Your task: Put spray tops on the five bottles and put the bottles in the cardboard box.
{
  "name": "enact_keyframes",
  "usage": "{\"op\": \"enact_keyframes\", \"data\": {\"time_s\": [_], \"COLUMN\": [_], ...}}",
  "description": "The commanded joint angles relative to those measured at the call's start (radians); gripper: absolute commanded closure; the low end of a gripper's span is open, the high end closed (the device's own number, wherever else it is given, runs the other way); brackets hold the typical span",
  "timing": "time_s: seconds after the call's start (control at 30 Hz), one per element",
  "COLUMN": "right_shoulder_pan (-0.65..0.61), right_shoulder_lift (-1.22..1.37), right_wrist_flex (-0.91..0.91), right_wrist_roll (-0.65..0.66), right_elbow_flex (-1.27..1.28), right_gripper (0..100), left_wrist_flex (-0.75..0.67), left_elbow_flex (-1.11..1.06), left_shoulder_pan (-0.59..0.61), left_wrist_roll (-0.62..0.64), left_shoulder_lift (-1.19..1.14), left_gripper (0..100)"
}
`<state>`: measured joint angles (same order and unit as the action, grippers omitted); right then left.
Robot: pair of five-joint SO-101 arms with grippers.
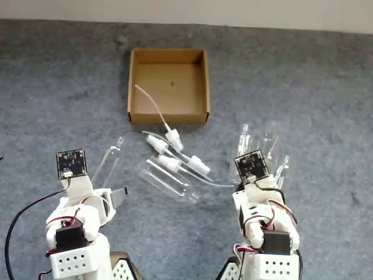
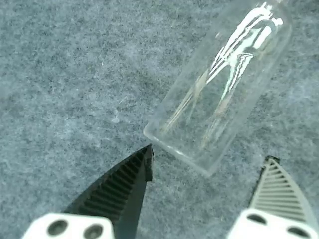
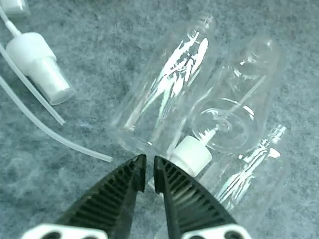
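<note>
Several clear bottles lie uncapped on the grey carpet. One bottle (image 2: 224,84) (image 1: 108,162) lies just ahead of my left gripper (image 2: 209,155), which is open, its fingertips flanking the bottle's base without touching it. Three bottles (image 3: 169,89) (image 1: 261,144) are bunched in front of my right gripper (image 3: 149,159), which is shut with nothing held. A white spray top (image 3: 192,155) rests against them, close to the fingertips. Another bottle (image 1: 169,181) lies in the middle, beside several loose spray tops (image 1: 175,153). The cardboard box (image 1: 133,87) holds no bottle.
One spray top's long tube (image 1: 148,100) reaches over the box's near wall. Another spray top (image 3: 42,64) with thin tubes lies on the carpet beside the right gripper. Bare carpet extends left and right of the box.
</note>
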<state>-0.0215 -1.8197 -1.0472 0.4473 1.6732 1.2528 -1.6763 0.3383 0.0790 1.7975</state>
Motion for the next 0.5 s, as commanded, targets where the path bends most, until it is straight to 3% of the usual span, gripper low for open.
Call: {"op": "enact_keyframes", "data": {"time_s": [0.0,0.2,0.47], "right_shoulder_pan": [-0.007,-0.005,-0.004], "right_shoulder_lift": [-0.013,-0.016,-0.018], "right_wrist_flex": [-0.008,-0.209,-0.220], "right_wrist_roll": [-0.009,-0.008,-0.005], "right_elbow_flex": [0.107,0.107,0.107], "right_gripper": [98.2,98.2,98.2], "left_wrist_flex": [0.003,0.003,0.003], "left_elbow_flex": [-0.019,-0.019,-0.019], "left_shoulder_pan": [0.010,0.010,0.010], "left_wrist_roll": [0.005,0.005,0.005], "left_shoulder_lift": [0.012,0.012,0.012], "left_gripper": [83,83,83]}}
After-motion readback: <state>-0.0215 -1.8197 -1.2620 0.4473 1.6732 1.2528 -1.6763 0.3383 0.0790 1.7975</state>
